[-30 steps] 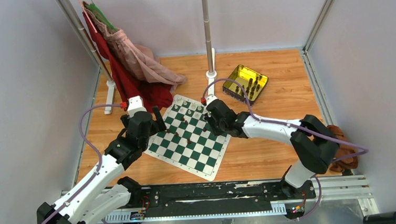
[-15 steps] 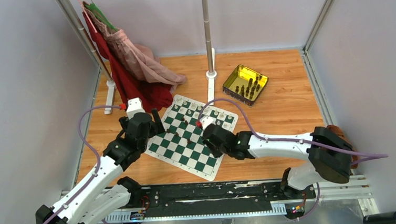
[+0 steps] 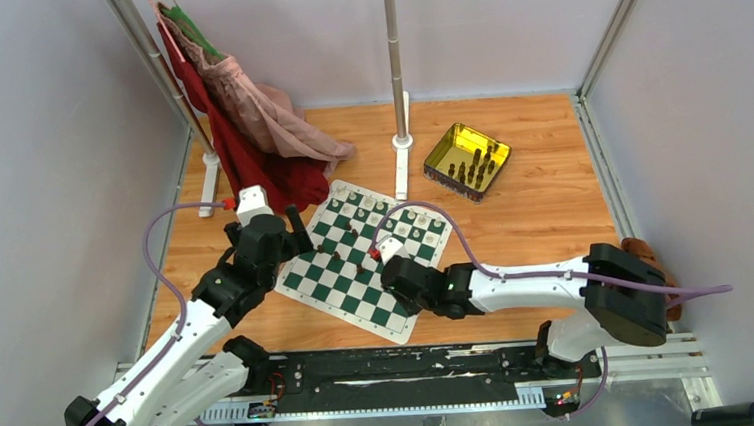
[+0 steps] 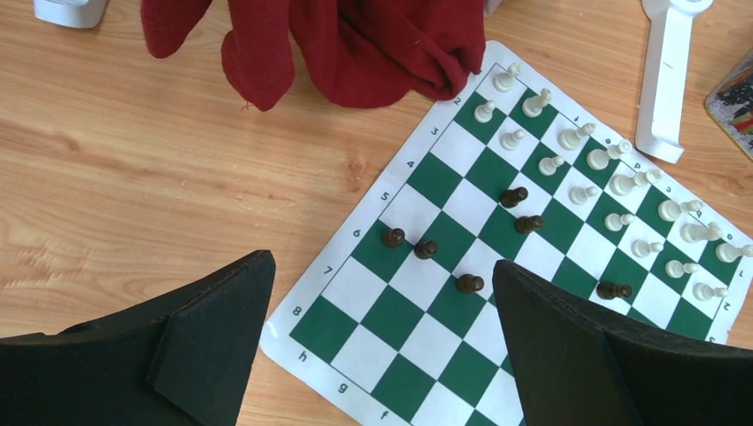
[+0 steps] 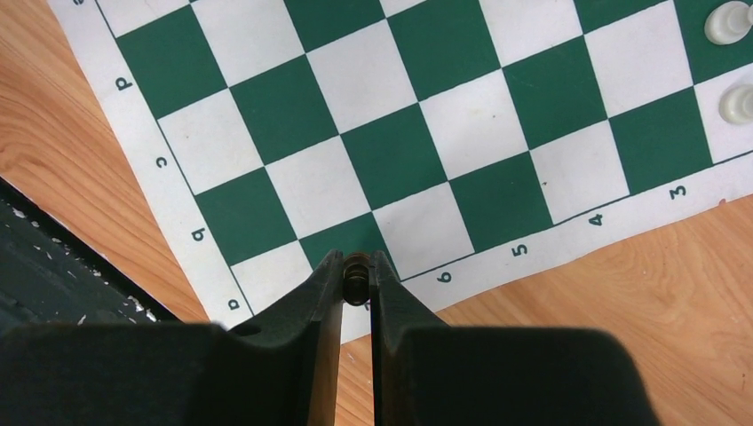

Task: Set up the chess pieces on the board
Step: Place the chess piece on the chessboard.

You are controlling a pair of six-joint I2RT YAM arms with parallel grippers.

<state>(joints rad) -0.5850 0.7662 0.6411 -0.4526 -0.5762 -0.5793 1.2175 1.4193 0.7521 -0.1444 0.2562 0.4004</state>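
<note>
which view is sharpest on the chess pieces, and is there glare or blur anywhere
Left wrist view: sharpest, the chess pieces crisp under even light, faint shadows. Right wrist view: board sharp, the right end effector dark and soft up close. Top external view: pieces tiny; the yellow tray glints.

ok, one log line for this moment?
right gripper: shut on dark chess piece, over board edge | left gripper: open, empty
</note>
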